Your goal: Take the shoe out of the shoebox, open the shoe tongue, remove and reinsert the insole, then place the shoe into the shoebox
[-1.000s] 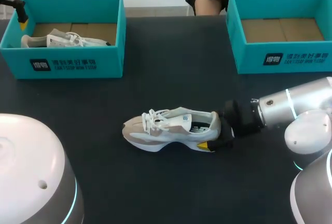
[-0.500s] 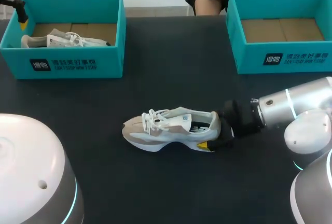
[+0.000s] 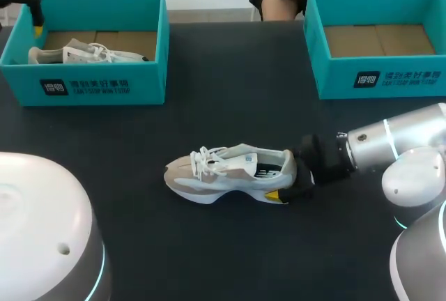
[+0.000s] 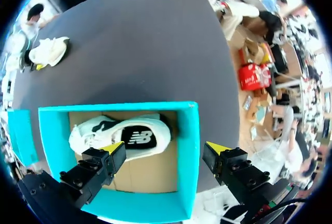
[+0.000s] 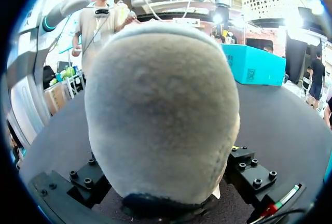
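Two grippers: right gripper (image 3: 289, 181) pinches heel of white-and-beige laced sneaker (image 3: 223, 172); left gripper (image 4: 165, 148) spread wide above teal cardboard shoebox (image 4: 191, 151).

I'm seeing a black logo square and lines of dark print on the front wall of the left box (image 3: 104, 86), upper left, and the same on the right box (image 3: 418, 78), upper right. Both are too small for me to read. A white logo is showing on the black patch of the boxed shoe (image 4: 137, 133). Small print is showing inside the shoe (image 3: 223, 175) at centre, unreadable.
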### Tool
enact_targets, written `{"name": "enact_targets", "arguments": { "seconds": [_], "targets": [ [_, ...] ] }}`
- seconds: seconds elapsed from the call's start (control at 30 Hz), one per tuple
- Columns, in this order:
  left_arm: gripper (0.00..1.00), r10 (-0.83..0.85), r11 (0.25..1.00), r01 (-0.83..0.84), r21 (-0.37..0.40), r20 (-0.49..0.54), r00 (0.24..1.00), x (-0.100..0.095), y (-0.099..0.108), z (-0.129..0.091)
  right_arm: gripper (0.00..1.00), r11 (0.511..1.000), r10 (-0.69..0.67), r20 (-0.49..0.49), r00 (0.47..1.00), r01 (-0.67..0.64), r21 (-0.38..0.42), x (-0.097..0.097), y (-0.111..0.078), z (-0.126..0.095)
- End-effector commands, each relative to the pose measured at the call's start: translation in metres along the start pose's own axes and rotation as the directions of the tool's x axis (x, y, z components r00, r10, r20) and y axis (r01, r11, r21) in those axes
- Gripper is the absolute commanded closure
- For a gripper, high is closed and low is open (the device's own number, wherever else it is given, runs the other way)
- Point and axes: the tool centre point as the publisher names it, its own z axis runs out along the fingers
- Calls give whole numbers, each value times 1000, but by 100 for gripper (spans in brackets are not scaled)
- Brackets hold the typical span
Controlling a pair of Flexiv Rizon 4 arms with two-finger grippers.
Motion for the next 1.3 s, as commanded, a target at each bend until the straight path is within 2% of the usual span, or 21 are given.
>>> {"name": "enact_targets", "arguments": {
  "seconds": [0.03,0.07,0.1,0.17,0.2,0.73,0.83,0.87,0.9,0.93,0.97,1.0,1.07,1.1,1.13,1.2,1.23,1.27,1.3],
  "targets": [
    [0,-638,763,643,67,-84,765,-17,-22,-16,100,1000,1,2,1000,-1,4,-2,-2,8],
    [0,-675,733,678,48,-76,734,-20,-26,-17,100,1000,1,2,1000,-1,4,-2,-2,8],
    [0,-736,669,742,51,-94,670,-24,-33,-19,100,1000,1,2,1000,-1,4,-2,-2,8],
    [0,-773,626,779,42,-103,626,-34,-50,-22,100,1000,1,2,1000,-1,4,-2,-2,8],
    [0,-765,638,770,14,-102,636,-42,-60,-24,100,1000,1,2,1000,-1,4,-2,-2,8],
    [0,-765,638,770,14,-102,636,-42,-60,-24,100,1000,1,2,1000,-1,4,-2,-2,8],
    [0,-908,413,911,-9,-74,411,-73,-77,-20,100,1000,1,2,1000,-1,4,-2,-2,8],
    [0,-946,312,950,-13,-93,310,-81,-78,-21,100,1000,1,2,1000,-1,4,-2,-2,8],
    [0,-967,253,967,-14,-37,253,-90,-84,-20,100,1000,1,2,1000,-1,4,-2,-2,8],
    [0,-975,201,979,21,-97,202,-96,-90,-23,100,1000,1,2,1000,-1,4,-2,-2,8],
    [0,-992,121,993,16,-35,121,-104,-96,-23,100,1000,1,2,1000,-1,4,-2,-2,8],
    [0,-994,81,996,26,-69,83,-110,-102,-24,100,1000,1,2,1000,-1,4,-2,-2,8],
    [0,-996,-63,996,67,-65,-59,-121,-108,-26,100,1000,1,2,1000,-1,4,-2,-2,8],
    [0,-995,-87,994,67,-50,-83,-125,-111,-26,100,1000,1,2,1000,-1,4,-2,-2,8],
    [0,-982,-177,978,111,-91,-167,-132,-117,-27,100,1000,1,2,1000,-1,4,-2,-2,8],
    [0,-973,-221,964,149,-108,-206,-141,-126,-28,100,1000,1,2,1000,-1,4,-2,-2,8],
    [0,-955,-284,944,165,-131,-265,-144,-129,-29,100,1000,1,2,1000,-1,4,-2,-2,8],
    [0,-956,-278,942,186,-150,-253,-151,-135,-29,100,1000,1,2,1000,-1,4,-2,-2,8],
    [0,-942,-318,929,190,-171,-287,-156,-140,-29,100,1000,1,2,1000,-1,4,-2,-2,8]
  ]
}}
